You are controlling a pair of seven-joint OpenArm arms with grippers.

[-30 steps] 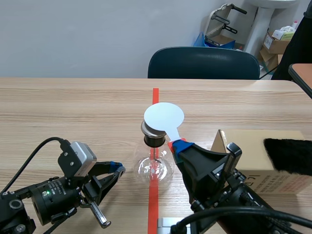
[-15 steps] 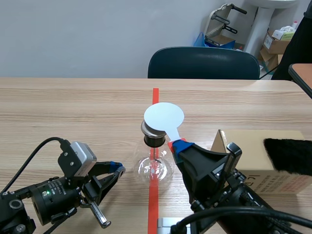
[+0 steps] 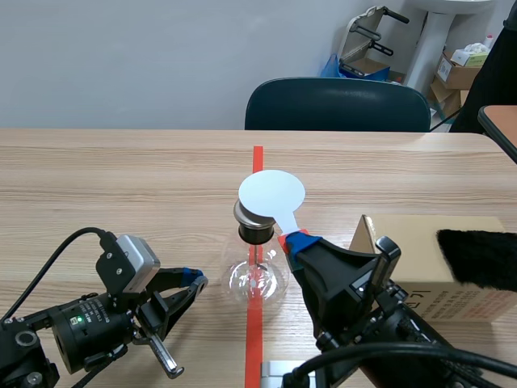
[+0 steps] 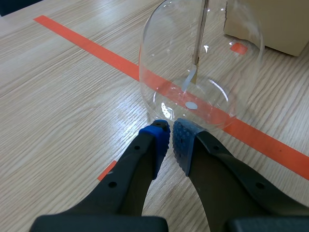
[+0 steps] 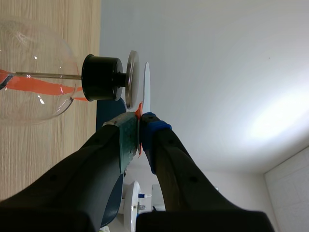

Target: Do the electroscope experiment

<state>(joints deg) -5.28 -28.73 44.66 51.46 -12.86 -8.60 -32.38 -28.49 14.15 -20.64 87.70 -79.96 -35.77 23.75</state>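
nearest, the left gripper lies low over the bench, clenched on nothing. its blue pads almost meet, and their tips sit just short of the foot of the electroscope.

beside it, the right gripper is raised and grasps the stem of a white paddle, which is pinched between its pads.

the electroscope stands upright on the orange-red tape line at the middle of the bench, between the two arms. it is a round clear flask with a thin rod hanging inside, and a small pale strip at the rod's end. a black stopper closes its neck, with a metal plate on top. the paddle's round face lies just over that plate, and i cannot tell whether they touch.

to the right arm's side sits a cardboard box with a piece of black fur on it. past the far edge of the bench stands a dark chair. cartons are piled further off by the wall.
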